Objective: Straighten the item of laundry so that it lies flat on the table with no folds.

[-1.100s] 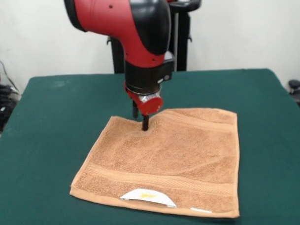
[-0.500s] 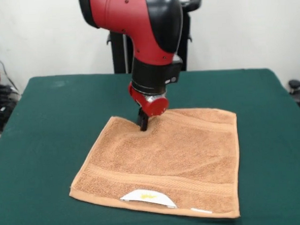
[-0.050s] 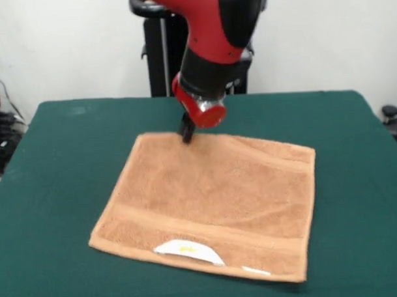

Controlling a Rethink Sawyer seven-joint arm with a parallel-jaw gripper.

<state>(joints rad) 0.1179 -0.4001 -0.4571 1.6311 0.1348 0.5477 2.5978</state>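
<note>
spread open but lifted off the table (image 3: 62,166) at the far side, the towel (image 3: 207,207) needs little more, while the gripper (image 3: 186,134) pinches its far edge.

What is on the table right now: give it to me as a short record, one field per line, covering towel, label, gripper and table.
towel: light-brown towel spread open, its far edge lifted off the table, roughly square, no folds visible
label: white label with a yellow mark, at the towel's near edge
gripper: gripper at the towel's far edge, tips down, shut on the cloth
arm: red and black arm coming down from above
table: dark green table, far larger than the towel
</note>
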